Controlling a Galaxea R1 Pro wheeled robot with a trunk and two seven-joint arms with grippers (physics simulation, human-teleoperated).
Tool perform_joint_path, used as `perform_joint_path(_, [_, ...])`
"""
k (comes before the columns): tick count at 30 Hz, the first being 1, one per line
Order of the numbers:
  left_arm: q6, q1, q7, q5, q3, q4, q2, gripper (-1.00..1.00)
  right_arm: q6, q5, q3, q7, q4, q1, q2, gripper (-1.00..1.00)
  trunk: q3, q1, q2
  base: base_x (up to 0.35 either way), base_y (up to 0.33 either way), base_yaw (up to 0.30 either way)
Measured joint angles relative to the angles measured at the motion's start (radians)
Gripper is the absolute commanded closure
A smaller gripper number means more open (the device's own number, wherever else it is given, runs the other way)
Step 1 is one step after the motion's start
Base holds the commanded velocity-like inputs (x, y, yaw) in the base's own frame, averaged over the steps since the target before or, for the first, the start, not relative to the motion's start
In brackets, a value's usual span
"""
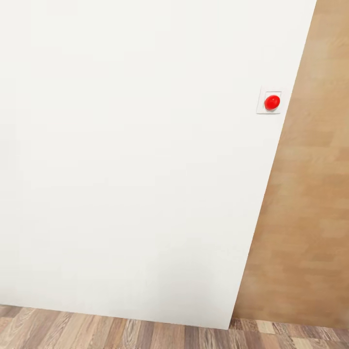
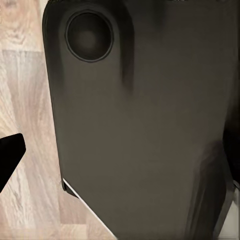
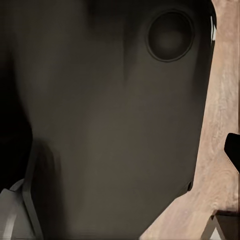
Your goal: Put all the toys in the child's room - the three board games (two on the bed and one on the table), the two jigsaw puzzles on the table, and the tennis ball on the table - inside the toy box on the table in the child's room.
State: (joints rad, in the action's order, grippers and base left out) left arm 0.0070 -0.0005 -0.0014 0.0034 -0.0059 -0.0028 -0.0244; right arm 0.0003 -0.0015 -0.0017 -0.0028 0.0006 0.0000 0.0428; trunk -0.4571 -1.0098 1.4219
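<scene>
The toys, the bed, the table and the toy box are out of view. In the head view I face a plain white wall from close up. The left wrist view looks down on my own dark grey body, with one black fingertip at the frame's edge over the floor. In the right wrist view a black fingertip likewise juts in beside the dark body. Too little of either gripper shows to tell how its jaws stand.
A red round button on a white plate sits on the wall near its right edge. A light brown wooden panel adjoins the wall at the right. Wood-plank floor runs along the wall's foot.
</scene>
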Motion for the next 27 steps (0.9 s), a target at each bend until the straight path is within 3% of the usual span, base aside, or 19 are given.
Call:
perform_joint_path(9, [-0.033, 0.0, 0.0, -0.002, -0.002, 0.0, 0.0, -1.0, 0.0, 0.001, 0.001, 0.0, 0.0, 0.0, -0.012, -1.0, 0.028, 0.035, -0.063, 0.0, 0.0, 0.05])
perform_joint_path(14, [-0.098, 0.0, 0.0, -0.002, -0.002, 0.0, 0.0, -1.0, 0.0, 0.002, 0.002, -0.001, 0.0, 0.0, -0.02, -1.0, 0.044, 0.054, -0.098, 0.0, 0.0, 0.008])
perform_joint_path(27, [-0.144, 0.0, 0.01, -0.002, -0.001, 0.0, 0.003, -1.0, 0.0, 0.003, 0.002, -0.001, 0.0, 0.0, -0.022, -1.0, 0.085, 0.104, -0.189, 0.0, 0.0, 0.001])
